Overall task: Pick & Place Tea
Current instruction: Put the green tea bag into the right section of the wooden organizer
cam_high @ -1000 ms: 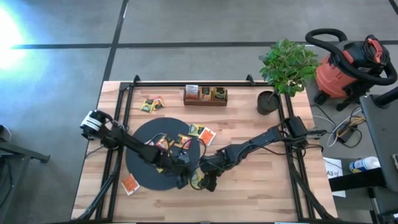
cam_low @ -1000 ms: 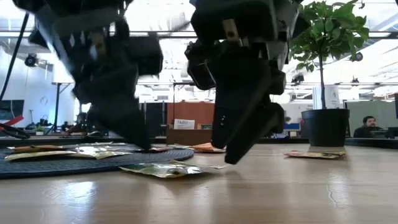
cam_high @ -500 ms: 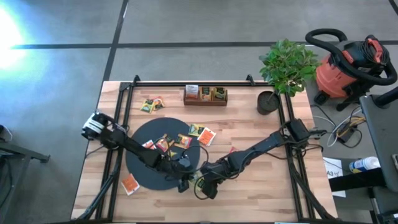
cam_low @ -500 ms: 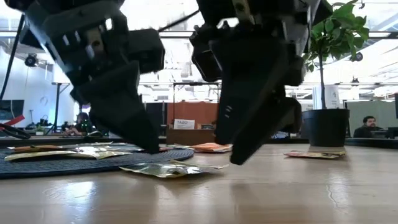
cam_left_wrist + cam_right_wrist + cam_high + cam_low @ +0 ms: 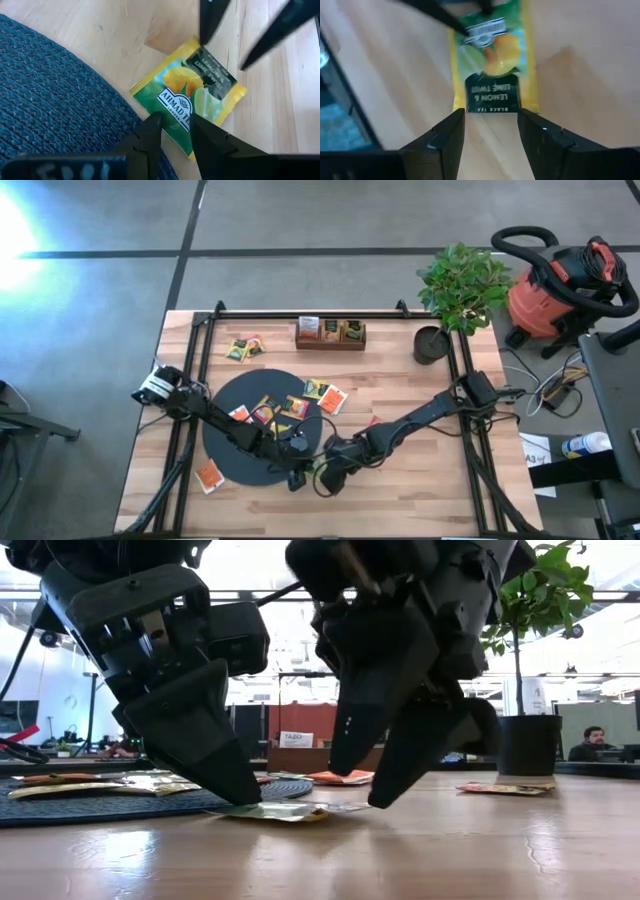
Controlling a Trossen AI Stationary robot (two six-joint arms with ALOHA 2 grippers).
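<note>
1. Two grippers meet over one yellow-green tea packet [image 5: 192, 102], which lies flat on the wooden table [image 5: 420, 480] just off the black disc [image 5: 235, 455]'s edge.
2. Your left gripper [image 5: 175, 132] touches the packet with fingers slightly parted, holding nothing.
3. Your right gripper [image 5: 490, 132] faces it, jaws partly open (also empty), tips at the packet's far edge.
4. Farther back you see other packets [image 5: 325, 395] and the wooden tray [image 5: 330, 333].
</note>
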